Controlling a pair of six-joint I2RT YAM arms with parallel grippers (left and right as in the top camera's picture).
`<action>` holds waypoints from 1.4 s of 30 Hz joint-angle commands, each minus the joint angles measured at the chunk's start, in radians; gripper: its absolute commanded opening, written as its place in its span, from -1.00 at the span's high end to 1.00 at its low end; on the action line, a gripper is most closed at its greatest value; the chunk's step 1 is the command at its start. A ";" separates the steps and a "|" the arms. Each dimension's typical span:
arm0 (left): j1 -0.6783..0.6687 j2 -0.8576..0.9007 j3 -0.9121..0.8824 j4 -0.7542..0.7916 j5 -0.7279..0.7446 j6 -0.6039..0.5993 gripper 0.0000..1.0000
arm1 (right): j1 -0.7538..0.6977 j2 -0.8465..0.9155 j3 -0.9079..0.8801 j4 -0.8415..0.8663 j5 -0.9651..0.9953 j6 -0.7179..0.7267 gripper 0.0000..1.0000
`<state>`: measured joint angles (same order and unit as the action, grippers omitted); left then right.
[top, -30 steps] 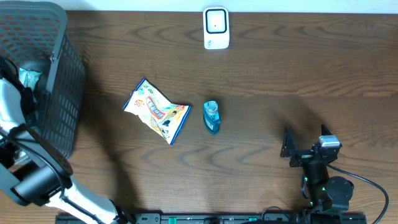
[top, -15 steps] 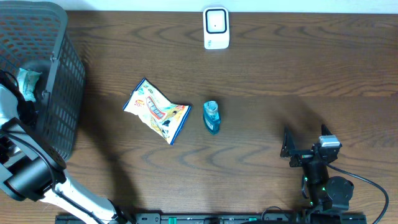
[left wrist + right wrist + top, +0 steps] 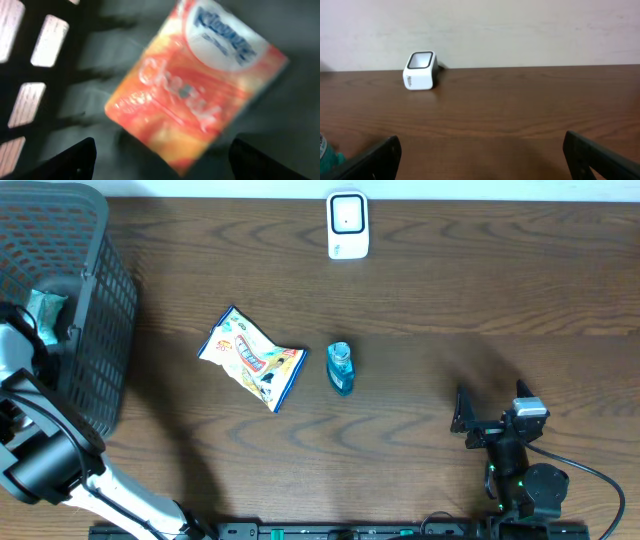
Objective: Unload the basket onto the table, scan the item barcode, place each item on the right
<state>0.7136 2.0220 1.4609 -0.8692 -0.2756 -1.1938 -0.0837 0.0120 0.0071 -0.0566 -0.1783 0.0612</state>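
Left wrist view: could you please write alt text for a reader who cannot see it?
A blurred orange Kleenex tissue pack lies tilted inside the dark basket, just beyond the open left gripper. Light shows through slots in its wall at left.

Overhead sharp, evenly lit, soft shadows on table (image 3: 420, 300). Left wrist dim, tissue pack (image 3: 195, 90) blurred. Right wrist clear, wall (image 3: 520, 30) bright.

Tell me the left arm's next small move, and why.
Probably ease the left gripper forward until its fingers straddle the orange Kleenex pack, then close. The pack lies loose on the floor of the basket, just ahead of the open fingers and not yet between them, so nothing is held for scanning.
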 commanded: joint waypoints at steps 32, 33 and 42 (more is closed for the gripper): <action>0.038 0.015 -0.053 0.037 -0.126 0.030 -0.67 | 0.007 -0.005 -0.002 -0.005 0.008 0.012 -0.99; 0.038 0.015 -0.053 0.038 -0.141 0.030 -0.67 | 0.007 -0.005 -0.002 -0.004 0.008 0.012 -0.98; 0.038 0.015 -0.054 0.087 -0.233 0.029 -0.66 | 0.007 -0.005 -0.002 -0.004 0.008 0.012 -0.98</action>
<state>0.7456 2.0220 1.4139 -0.7940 -0.4606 -1.1732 -0.0837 0.0120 0.0071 -0.0566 -0.1783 0.0612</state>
